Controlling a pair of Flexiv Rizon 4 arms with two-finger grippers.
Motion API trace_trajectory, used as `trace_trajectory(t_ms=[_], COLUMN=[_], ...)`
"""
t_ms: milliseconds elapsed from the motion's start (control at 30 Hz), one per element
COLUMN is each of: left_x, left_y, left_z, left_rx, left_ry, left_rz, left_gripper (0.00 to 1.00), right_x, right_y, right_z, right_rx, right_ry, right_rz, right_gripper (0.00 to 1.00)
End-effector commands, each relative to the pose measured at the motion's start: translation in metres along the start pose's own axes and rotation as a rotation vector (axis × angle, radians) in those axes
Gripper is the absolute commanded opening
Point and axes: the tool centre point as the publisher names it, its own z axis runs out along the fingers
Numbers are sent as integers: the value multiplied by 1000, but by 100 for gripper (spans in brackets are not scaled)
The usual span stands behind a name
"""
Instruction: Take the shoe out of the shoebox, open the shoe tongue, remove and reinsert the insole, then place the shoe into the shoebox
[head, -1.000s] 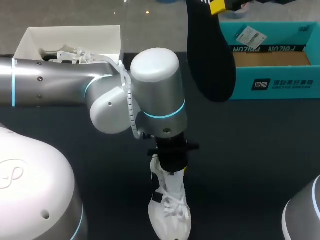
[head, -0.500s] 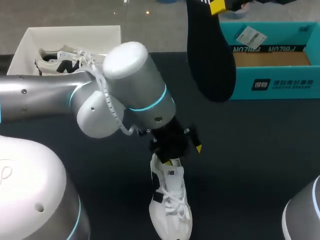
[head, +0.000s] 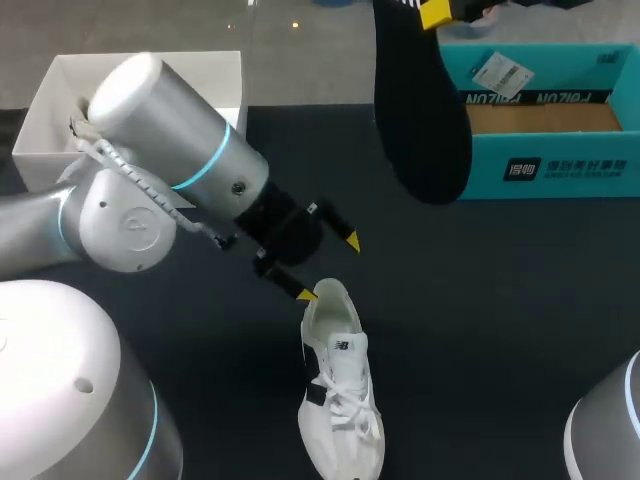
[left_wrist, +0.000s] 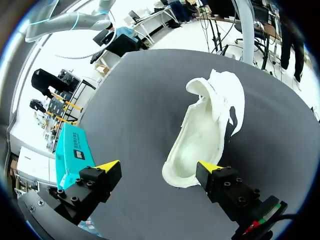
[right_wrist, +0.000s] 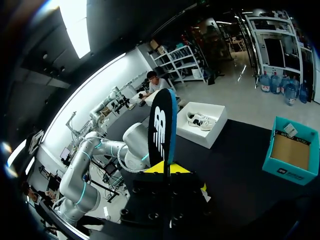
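White mesh sneaker (head: 340, 400) lies lower centre on the dark table (head: 500, 300). Left gripper (head: 328, 268) spread wide, empty, at its heel. Right gripper (right_wrist: 167, 169) clamps black foam insole (head: 420, 110). White open box (head: 50, 85), upper left, holds second sneaker (right_wrist: 201, 120); teal cardboard box (head: 560, 160) upper right.

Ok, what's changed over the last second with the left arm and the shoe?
The left hand came off the heel opening of the shoe and swung back toward its own side. It is open, with nothing between the fingers. The shoe lies where it was. The right hand still holds the black insole up, unmoved.
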Motion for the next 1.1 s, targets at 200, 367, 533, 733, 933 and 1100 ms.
trace_trajectory(t_ms=[200, 367, 533, 733, 933, 1100], left_x=[31, 34, 35, 35, 35, 35], left_y=[8, 6, 8, 8, 8, 8], left_z=[-41, -52, -54, -54, -54, -54], left_rx=[132, 152, 167, 167, 167, 167], left_ry=[-523, -566, -563, -563, -563, -563], left_rz=[-291, -303, -314, -314, -314, -314], left_gripper=[100, 100, 100, 100, 100, 100], right_x=[0, 0, 0, 0, 0, 0], right_y=[1, 1, 1, 1, 1, 1], right_z=[2, 2, 2, 2, 2, 2], right_rx=[2, 2, 2, 2, 2, 2], right_ry=[-1, -1, -1, -1, -1, -1], right_rz=[1, 1, 1, 1, 1, 1], right_gripper=[0, 0, 0, 0, 0, 0])
